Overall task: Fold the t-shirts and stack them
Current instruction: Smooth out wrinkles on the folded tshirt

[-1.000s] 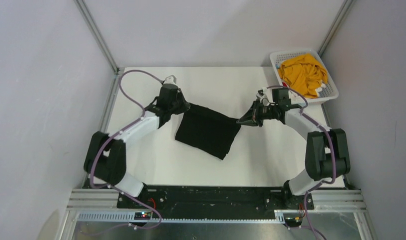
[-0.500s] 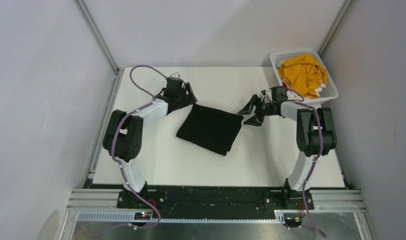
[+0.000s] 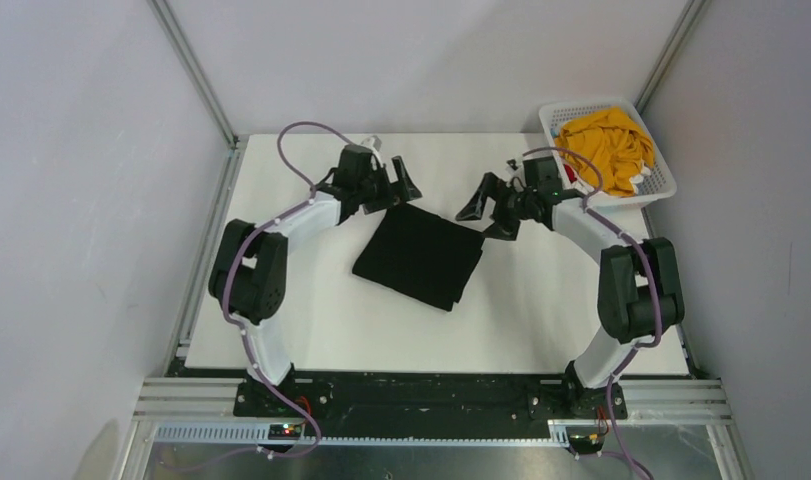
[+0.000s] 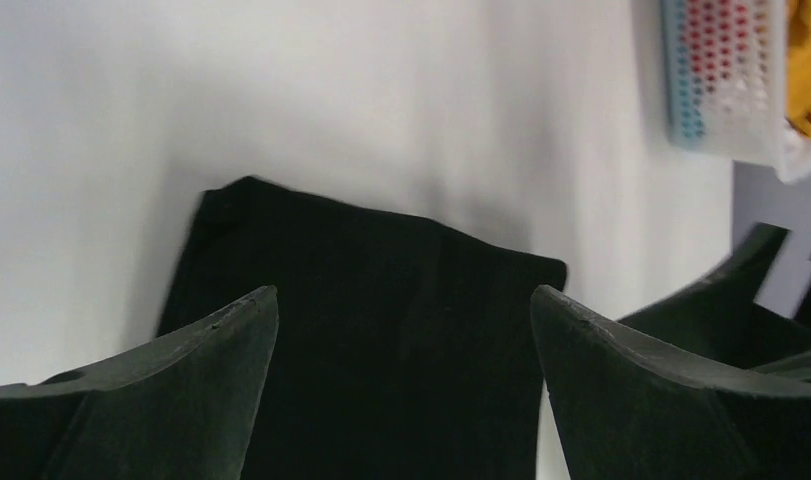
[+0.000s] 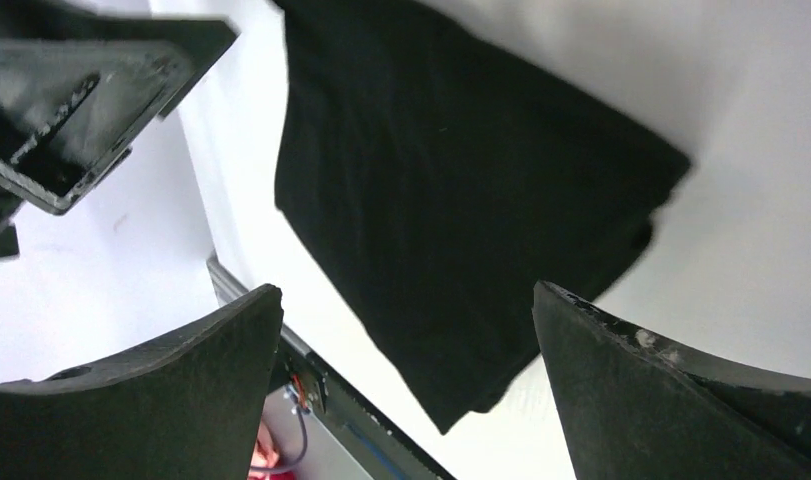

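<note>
Folded black t-shirt (image 3: 419, 255) lies flat on the table (image 3: 311, 330). Left end effector (image 3: 401, 192) and right end effector (image 3: 481, 224), jaws spread wide and holding nothing, hover at its far corners, seemingly to leave the fold undisturbed. The mustard-yellow t-shirt (image 3: 606, 145) waits in the basket (image 3: 653, 190).

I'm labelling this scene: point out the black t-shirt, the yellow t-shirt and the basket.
black t-shirt (image 3: 419, 255): top view, its middle.
yellow t-shirt (image 3: 606, 145): top view, its middle.
basket (image 3: 661, 178): top view, right wall.

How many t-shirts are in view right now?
2: a folded black t-shirt on the table, and a mustard-yellow t-shirt in the basket at the far right corner. Others may be buried under it.
</note>
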Tool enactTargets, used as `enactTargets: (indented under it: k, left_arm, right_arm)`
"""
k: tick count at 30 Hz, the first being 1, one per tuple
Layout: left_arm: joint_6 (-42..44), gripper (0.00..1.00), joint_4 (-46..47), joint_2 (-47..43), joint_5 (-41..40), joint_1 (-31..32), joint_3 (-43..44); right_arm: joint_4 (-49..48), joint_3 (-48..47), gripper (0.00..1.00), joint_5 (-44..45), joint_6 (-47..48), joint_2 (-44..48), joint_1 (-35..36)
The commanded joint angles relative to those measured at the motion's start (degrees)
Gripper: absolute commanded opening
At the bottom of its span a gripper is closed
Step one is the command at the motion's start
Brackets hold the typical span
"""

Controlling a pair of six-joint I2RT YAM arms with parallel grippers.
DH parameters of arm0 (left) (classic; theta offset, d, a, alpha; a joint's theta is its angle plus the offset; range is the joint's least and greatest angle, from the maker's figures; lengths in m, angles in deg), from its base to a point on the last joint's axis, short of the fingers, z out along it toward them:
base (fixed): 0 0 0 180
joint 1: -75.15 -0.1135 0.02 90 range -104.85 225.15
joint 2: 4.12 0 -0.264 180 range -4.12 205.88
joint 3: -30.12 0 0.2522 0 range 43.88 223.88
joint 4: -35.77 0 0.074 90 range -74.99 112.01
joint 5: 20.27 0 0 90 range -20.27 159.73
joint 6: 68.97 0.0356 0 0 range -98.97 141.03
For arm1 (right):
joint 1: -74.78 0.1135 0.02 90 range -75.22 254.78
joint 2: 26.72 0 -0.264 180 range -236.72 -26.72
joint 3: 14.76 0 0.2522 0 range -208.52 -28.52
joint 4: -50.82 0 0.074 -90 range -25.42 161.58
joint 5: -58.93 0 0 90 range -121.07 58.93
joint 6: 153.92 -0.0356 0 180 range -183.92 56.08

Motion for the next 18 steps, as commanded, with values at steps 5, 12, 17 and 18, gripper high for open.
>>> enactTargets:
  k: [5,12,17,18]
  left_arm:
    - [0.5,1.00,0.9,9.5,9.7,1.0,8.4]
    - [-1.7,1.00,-1.6,18.5,5.0,-1.5,12.3]
    - [-3.9,1.00,-1.8,19.4,5.0,-3.6,10.6]
    - [-3.9,1.00,-1.8,18.2,4.7,-3.6,9.0]
  right_arm:
    - [-11.9,0.7,0.99,-4.9,-3.8,-6.3,3.0]
    - [-9.8,-3.2,1.00,-6.6,-0.5,-15.0,1.6]
    - [-1.5,-9.1,0.99,-2.5,4.9,-20.8,1.2]
    - [-1.3,-9.5,1.00,-1.9,5.6,-21.5,1.1]
